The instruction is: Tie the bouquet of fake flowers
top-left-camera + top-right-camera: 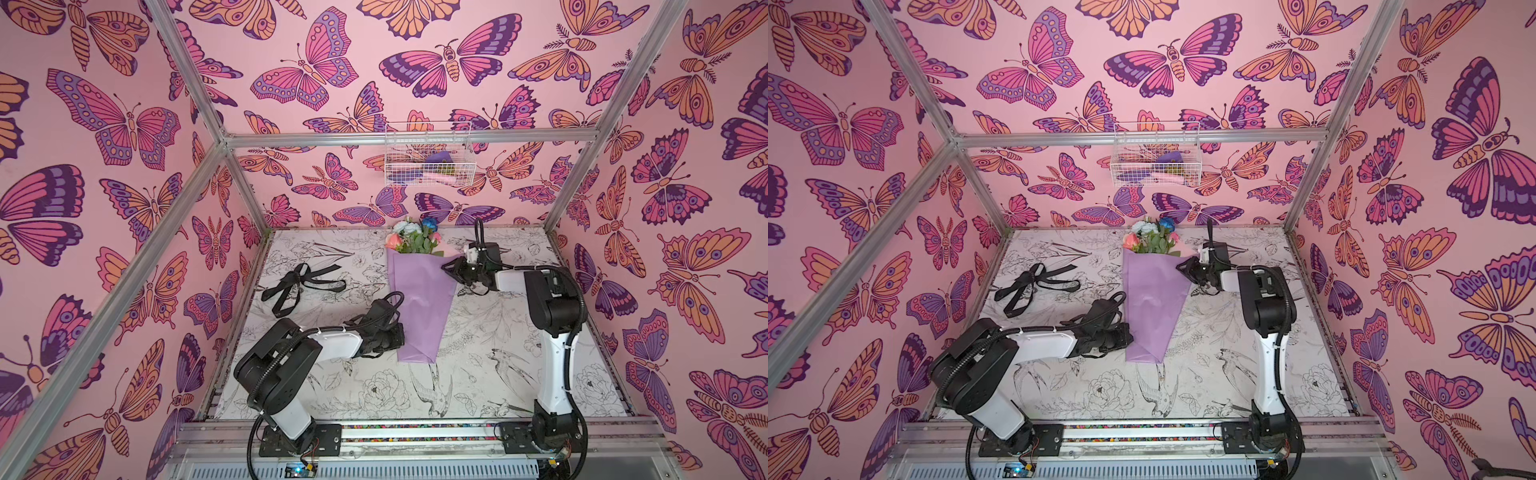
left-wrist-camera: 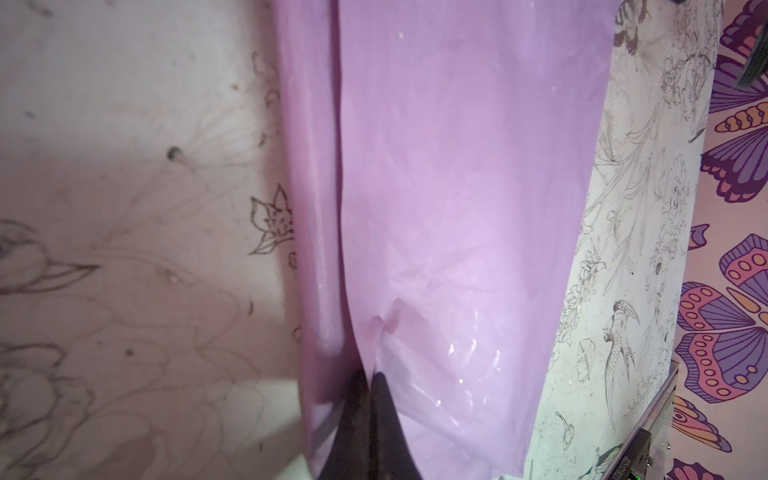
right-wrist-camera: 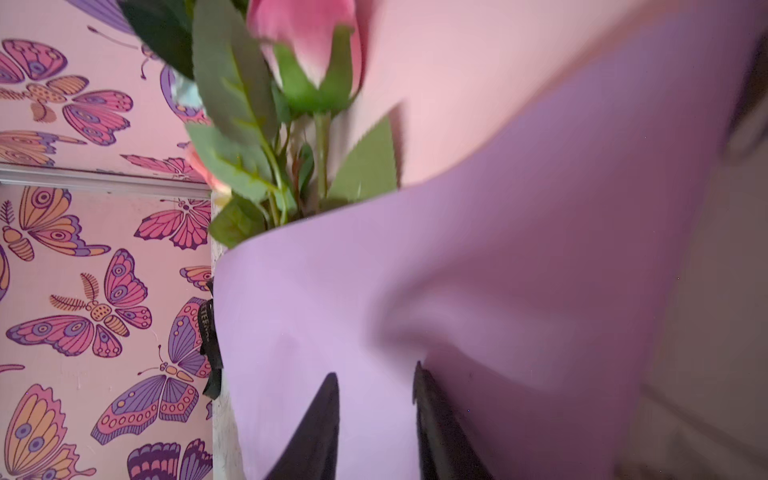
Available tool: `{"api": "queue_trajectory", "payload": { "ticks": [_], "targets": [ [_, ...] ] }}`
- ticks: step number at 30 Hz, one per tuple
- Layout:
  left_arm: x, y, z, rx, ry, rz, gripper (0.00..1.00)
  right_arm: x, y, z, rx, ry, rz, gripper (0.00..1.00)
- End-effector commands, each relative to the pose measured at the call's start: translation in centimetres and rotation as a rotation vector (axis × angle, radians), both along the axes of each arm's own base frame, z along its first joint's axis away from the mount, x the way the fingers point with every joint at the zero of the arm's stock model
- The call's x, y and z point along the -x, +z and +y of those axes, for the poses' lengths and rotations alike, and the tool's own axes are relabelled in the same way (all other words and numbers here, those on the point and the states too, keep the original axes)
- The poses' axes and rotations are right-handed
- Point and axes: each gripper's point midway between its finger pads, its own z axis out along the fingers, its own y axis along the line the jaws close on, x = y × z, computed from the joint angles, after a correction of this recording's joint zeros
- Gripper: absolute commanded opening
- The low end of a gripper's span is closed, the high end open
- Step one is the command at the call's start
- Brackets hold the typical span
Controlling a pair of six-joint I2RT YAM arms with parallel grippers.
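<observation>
— How do the arms sit?
— The left arm point(image 1: 332, 345) reaches low over the desk point(image 1: 478, 353). Its left hand point(image 1: 400, 338) is pinched shut on the lilac wrap point(image 2: 457, 208), near the narrow end of the bouquet of fake flowers point(image 1: 419, 291). The right arm point(image 1: 557, 307) bends over, with the right hand point(image 1: 451, 268) at the wrap's wide edge. Its fingers point(image 3: 316, 428) are partly apart against the paper, and a grip isn't clear.
— And the bouquet?
— It lies flat between both hands. Its long axis runs from the left hand past the right, and the blooms point(image 1: 411, 237) point at the back wall point(image 1: 374, 199).
</observation>
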Motion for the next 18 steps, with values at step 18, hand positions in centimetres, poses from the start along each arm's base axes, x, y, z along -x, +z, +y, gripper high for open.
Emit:
{"api": "queue_trajectory", "payload": {
  "ticks": [18],
  "targets": [
    [2.0, -2.0, 2.2, -0.084, 0.064, 0.074, 0.0, -4.1, 10.0, -6.8, 0.139, -0.119, -0.045, 0.42]
  ]
}}
